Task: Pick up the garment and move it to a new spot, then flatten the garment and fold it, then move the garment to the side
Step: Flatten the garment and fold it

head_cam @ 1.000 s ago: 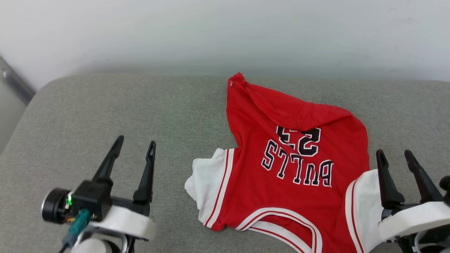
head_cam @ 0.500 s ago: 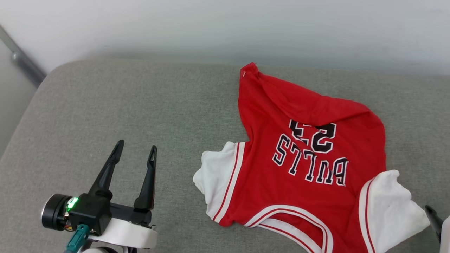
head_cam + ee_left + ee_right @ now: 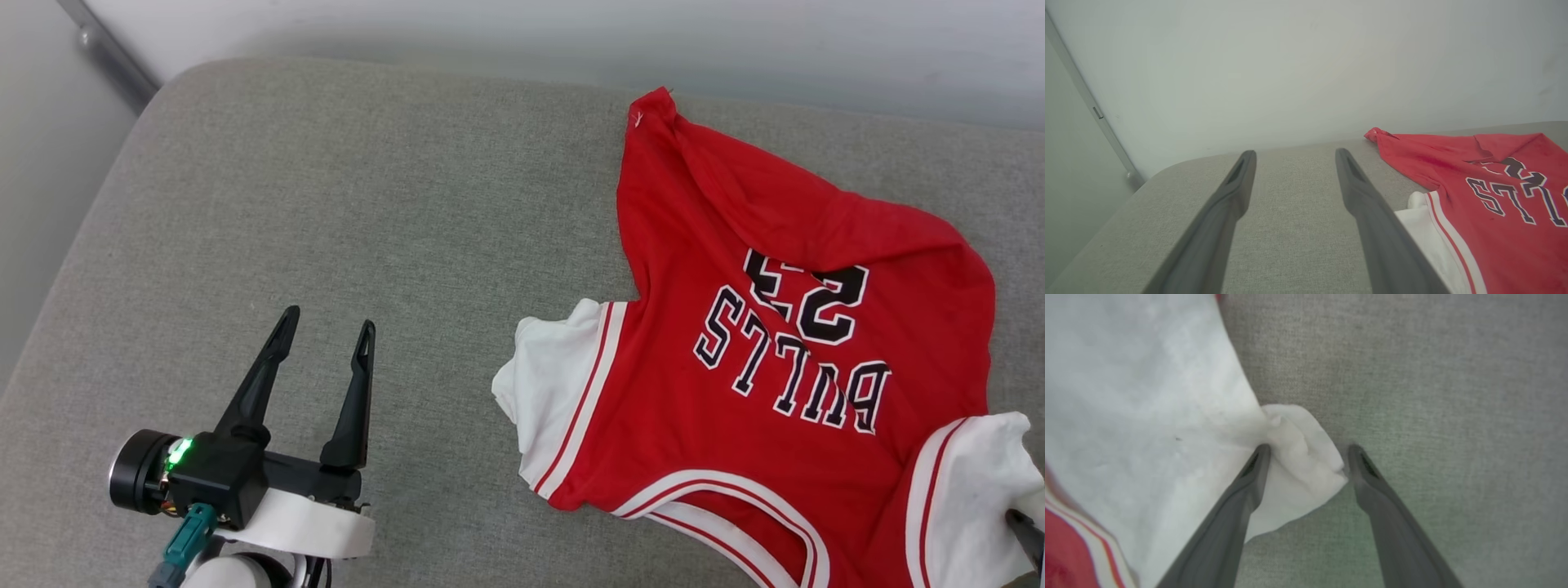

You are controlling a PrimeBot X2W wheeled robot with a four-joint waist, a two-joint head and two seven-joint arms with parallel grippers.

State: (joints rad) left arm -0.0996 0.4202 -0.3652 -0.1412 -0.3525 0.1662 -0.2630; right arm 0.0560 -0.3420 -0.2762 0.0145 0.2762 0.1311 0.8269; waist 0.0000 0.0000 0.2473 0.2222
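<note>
Red jersey [image 3: 775, 327]: lies front-up on the right part of the grey cushion [image 3: 367, 188], rumpled rather than flat. Its collar [image 3: 735, 506] is nearest the robot and one hem corner [image 3: 645, 106] points at the wall. In the left wrist view it lies to the right of the fingers [image 3: 1494, 171].
Lettering [image 3: 792, 351]: black with a white outline, "BULLS 23", upside down from the robot's side.
Left sleeve [image 3: 555, 392]: white with red stripes, crumpled, resting on the cushion toward the middle.
Right sleeve [image 3: 980, 490]: white, near the lower right edge of the head view. Its outer corner is bunched into a small lump.
Left gripper [image 3: 328, 320]: over bare cushion, well apart from the jersey. Its jaws are spread wide with nothing between them [image 3: 1295, 156]. The tips do not touch the fabric.
Right gripper [image 3: 1309, 451]: down at the right sleeve's bunched corner [image 3: 1147, 396]. Its jaws stand apart, not clamped, with the lump of white cloth lying between them. One finger touches the cloth, the other is just beside it on the cushion.
Cushion: grey woven cloth with a rounded far-left corner.
Wall [image 3: 571, 33]: pale and plain behind the cushion. A metal strip [image 3: 106, 53] slants down at the far left.
</note>
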